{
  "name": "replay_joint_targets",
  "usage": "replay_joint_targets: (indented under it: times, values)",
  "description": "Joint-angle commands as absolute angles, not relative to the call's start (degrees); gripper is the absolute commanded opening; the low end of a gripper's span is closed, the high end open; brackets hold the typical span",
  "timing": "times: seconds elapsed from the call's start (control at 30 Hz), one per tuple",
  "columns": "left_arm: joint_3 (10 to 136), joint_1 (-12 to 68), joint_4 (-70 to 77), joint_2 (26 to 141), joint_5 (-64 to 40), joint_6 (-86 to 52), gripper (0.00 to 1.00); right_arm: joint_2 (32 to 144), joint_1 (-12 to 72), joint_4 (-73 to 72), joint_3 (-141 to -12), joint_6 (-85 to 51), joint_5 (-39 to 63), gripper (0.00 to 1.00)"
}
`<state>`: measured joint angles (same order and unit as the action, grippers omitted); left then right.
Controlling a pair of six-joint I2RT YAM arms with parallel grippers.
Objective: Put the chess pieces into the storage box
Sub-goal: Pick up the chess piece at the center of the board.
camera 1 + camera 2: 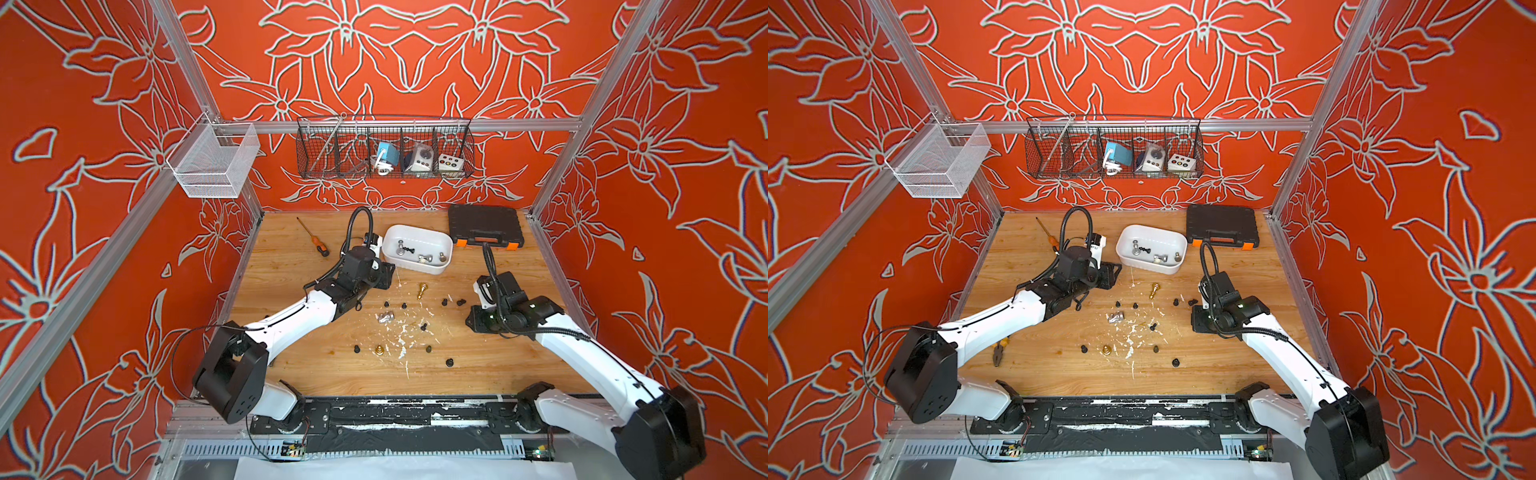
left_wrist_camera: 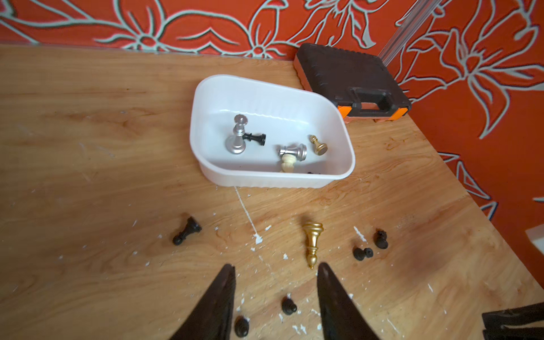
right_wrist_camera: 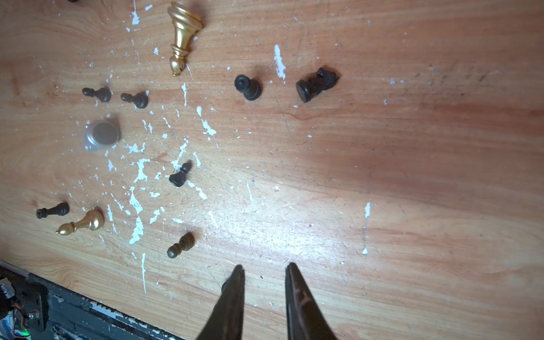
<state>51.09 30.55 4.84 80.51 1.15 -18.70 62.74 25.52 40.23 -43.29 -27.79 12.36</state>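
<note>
Just above centre in both top views, the storage box [image 1: 419,236] holds a few chess pieces [image 2: 236,138] while the rest lie scattered below it, the left gripper [image 2: 275,265] and right gripper [image 3: 265,266] both parted and empty, seemingly poised for further pickups.

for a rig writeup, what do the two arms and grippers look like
The left arm and right arm have smooth white shells with boxy black joints. A black ribbed cable loops above each wrist. The left gripper and right gripper end in dark, tapered, pointed fingers.
</note>
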Motion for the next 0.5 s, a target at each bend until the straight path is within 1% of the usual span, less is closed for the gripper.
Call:
replay_joint_targets:
  times: [0.0,0.47]
  values:
    - [48.7,29.6,5.7,77.3,2.0,-20.0,0.46,64.3,27.6,40.0,-45.4,-27.8,10.3,0.27]
    - [41.6,27.4,4.1,71.3,1.4,-20.1,0.47,75.3,36.8,38.6,-51.1,-36.2,3.3,0.3]
